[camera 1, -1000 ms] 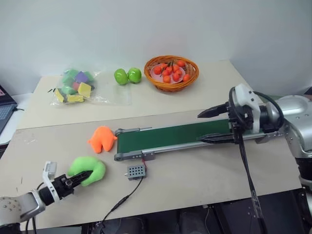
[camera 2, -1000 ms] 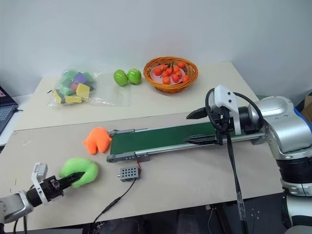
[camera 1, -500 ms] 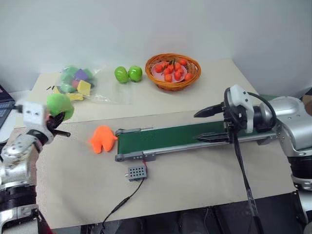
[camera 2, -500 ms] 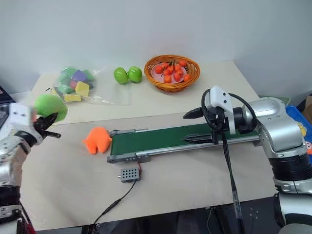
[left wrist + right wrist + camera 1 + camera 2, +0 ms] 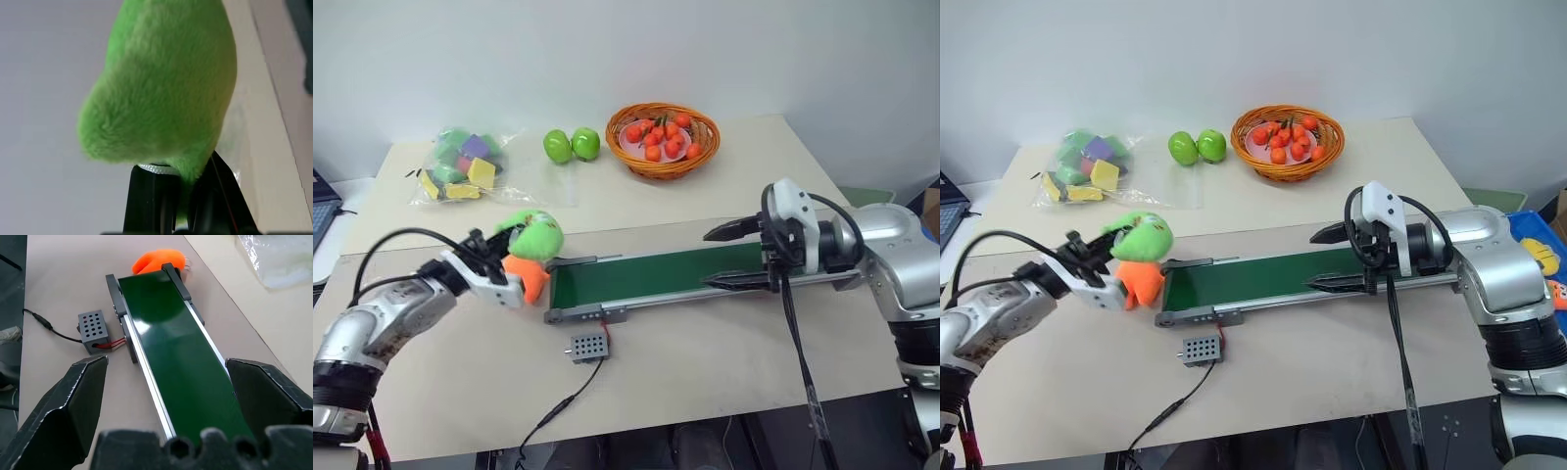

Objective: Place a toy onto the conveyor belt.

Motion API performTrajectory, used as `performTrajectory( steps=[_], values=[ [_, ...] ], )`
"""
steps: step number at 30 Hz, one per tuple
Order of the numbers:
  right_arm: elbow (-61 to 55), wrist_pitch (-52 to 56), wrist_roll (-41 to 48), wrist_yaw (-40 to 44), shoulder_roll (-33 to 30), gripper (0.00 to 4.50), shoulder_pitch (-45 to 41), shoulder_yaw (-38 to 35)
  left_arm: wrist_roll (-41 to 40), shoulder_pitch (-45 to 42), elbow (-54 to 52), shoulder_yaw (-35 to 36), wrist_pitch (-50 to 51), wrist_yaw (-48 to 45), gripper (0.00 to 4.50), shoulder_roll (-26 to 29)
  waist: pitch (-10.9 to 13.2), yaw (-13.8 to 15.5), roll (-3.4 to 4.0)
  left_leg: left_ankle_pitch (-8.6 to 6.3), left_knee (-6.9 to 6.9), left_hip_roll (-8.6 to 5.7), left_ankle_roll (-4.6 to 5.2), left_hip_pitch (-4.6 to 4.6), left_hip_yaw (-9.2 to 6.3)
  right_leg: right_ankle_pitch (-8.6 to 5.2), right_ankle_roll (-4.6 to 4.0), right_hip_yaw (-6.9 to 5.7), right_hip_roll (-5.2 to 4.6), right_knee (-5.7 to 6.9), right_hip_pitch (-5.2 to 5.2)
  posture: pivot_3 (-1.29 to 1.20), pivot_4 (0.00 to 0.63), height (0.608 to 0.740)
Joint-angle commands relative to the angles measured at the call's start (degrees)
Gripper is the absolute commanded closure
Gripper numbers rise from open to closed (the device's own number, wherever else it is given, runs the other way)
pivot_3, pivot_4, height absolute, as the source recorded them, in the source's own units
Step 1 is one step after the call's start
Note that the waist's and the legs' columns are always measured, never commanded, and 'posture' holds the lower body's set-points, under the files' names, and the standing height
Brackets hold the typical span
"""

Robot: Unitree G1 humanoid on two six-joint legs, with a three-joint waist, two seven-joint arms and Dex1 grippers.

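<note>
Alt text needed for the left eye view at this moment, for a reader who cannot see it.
The left gripper holds the lime-green plush toy in the air above the orange plush, just short of the dark-green conveyor belt. The right gripper hangs open over the belt's other end. Behind lie two green apples, a basket of small orange fruit and a bag of coloured blocks.

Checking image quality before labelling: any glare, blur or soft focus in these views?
Right wrist view: glare streak on the conveyor belt, gripper fingers soft. Left wrist view: lime-green plush toy close, background blurred. Left eye view: even light, soft shadows.
</note>
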Motion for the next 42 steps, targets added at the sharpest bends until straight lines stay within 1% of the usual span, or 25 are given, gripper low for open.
performTrajectory(
  steps=[1,9,12,19,23,25,26,27,30,31,32,33,35,36,39,42],
  values=[
    [-2.1,-0.6,0.6,-0.8,-0.4,0.0,0.0,-2.2,4.4,-2.8,-0.9,-1.7,-2.4,4.9,4.4,-0.1,0.0,0.1,0.0,0.0,0.03,0.0,0.0,0.0,0.0,0.0,0.0,0.0,0.0,0.12,0.0,0.0,0.15,0.74],
    [-3.0,-0.3,1.0,-2.2,-0.9,0.0,0.8,-3.3,8.5,-9.8,4.1,-8.8,-2.9,5.9,4.4,-4.6,0.0,0.3,0.0,0.01,0.17,-0.08,0.01,0.0,0.03,0.01,0.01,0.0,-0.02,0.24,0.0,0.0,0.15,0.74],
    [-3.6,-0.1,1.1,-2.6,-1.2,0.0,1.3,-3.9,10.4,-12.3,7.7,-12.0,-3.4,6.3,4.4,-5.8,0.0,0.1,0.0,0.01,0.17,-0.09,0.01,0.0,0.02,0.01,0.01,0.0,-0.02,0.24,0.0,0.0,0.15,0.74],
    [-4.7,0.3,1.3,-3.2,-1.8,0.0,2.5,-5.0,13.1,-16.1,13.4,-16.7,-5.0,9.0,4.4,-6.4,0.0,0.0,-0.01,0.01,0.2,-0.1,0.02,0.0,0.04,0.01,0.02,0.01,-0.01,0.26,0.0,0.0,0.15,0.74],
    [-5.1,0.4,1.4,-3.6,-2.1,0.0,3.0,-5.4,12.7,-17.3,16.5,-18.2,-5.6,9.6,4.4,-6.7,0.0,0.1,-0.01,0.01,0.23,-0.1,0.01,-0.01,0.05,0.01,0.03,0.01,-0.01,0.28,0.0,0.0,0.15,0.74],
    [-5.3,0.5,1.5,-3.8,-2.1,0.0,3.2,-5.6,12.3,-17.4,17.0,-18.7,-6.3,9.5,3.71,-6.8,0.0,0.0,-0.01,0.01,0.25,-0.11,0.02,0.0,0.05,0.02,0.03,0.01,-0.02,0.29,0.0,0.0,0.15,0.74],
    [-5.3,0.5,1.5,-3.9,-2.1,0.0,3.2,-5.6,12.2,-17.5,17.1,-18.9,-6.8,9.4,3.46,-6.8,0.0,0.0,-0.01,0.01,0.26,-0.11,0.02,0.0,0.05,0.02,0.03,0.02,-0.01,0.3,0.01,0.0,0.15,0.74],
    [-5.3,0.5,1.5,-3.9,-2.1,0.0,3.2,-5.5,12.2,-17.5,17.2,-18.9,-7.1,9.5,2.96,-6.7,0.0,0.0,-0.01,0.01,0.26,-0.1,0.02,0.0,0.05,0.02,0.03,0.02,-0.02,0.3,0.01,0.0,0.15,0.74],
    [-5.0,0.3,1.3,-4.0,-2.0,0.0,3.2,-5.3,11.6,-17.7,17.5,-18.9,-7.7,9.5,1.76,-6.4,0.0,0.0,-0.01,0.01,0.26,-0.1,0.02,0.0,0.05,0.02,0.03,0.02,-0.01,0.3,0.0,0.0,0.15,0.74],
    [-4.9,0.2,1.3,-4.0,-2.0,0.0,3.0,-5.2,11.2,-17.8,17.6,-18.8,-8.0,9.4,1.42,-6.1,0.0,0.1,-0.01,0.01,0.27,-0.1,0.02,0.0,0.04,0.02,0.03,0.02,-0.02,0.3,0.01,0.0,0.15,0.74],
    [-4.7,0.1,1.2,-3.9,-1.9,0.0,2.9,-5.1,10.8,-17.8,17.7,-18.6,-8.4,9.5,1.18,-5.9,0.0,0.0,-0.01,0.01,0.29,-0.1,0.02,0.0,0.05,0.02,0.04,0.02,-0.02,0.31,0.01,0.0,0.15,0.74],
    [-4.7,0.1,1.2,-3.9,-1.9,0.0,2.9,-5.1,10.1,-17.6,17.1,-18.4,-8.9,9.1,0.75,-5.5,0.0,0.0,-0.01,0.01,0.3,-0.1,0.02,0.0,0.05,0.03,0.04,0.03,-0.02,0.31,0.01,0.0,0.15,0.74],
    [-4.6,0.0,1.2,-3.7,-1.8,0.0,2.8,-4.9,8.7,-17.1,15.7,-17.6,-9.8,8.5,0.13,-4.5,0.0,-0.2,-0.01,0.01,0.32,-0.1,0.02,0.01,0.05,0.03,0.04,0.04,-0.02,0.32,0.01,0.0,0.15,0.74],
    [-4.5,-0.1,1.2,-3.7,-1.8,0.0,2.8,-4.9,8.1,-16.8,15.1,-17.3,-10.1,8.3,0.05,-3.9,0.0,-0.3,-0.01,0.01,0.31,-0.08,0.02,0.01,0.05,0.03,0.04,0.04,-0.02,0.33,0.01,0.0,0.15,0.74],
    [-3.9,-0.4,1.0,-3.3,-1.7,0.0,2.5,-4.6,6.2,-15.8,14.2,-16.3,-11.1,7.8,0.05,-2.0,0.0,-0.7,-0.01,0.01,0.3,-0.08,0.02,0.02,0.05,0.03,0.04,0.05,-0.02,0.33,0.01,0.0,0.15,0.74],
    [-3.1,-0.8,0.8,-2.9,-1.7,0.0,1.9,-4.5,1.4,-14.0,14.4,-14.5,-12.6,5.4,0.05,0.7,0.0,-0.9,-0.01,0.01,0.31,-0.07,0.02,0.01,0.04,0.04,0.05,0.05,-0.02,0.32,0.01,0.0,0.15,0.74]
  ],
)
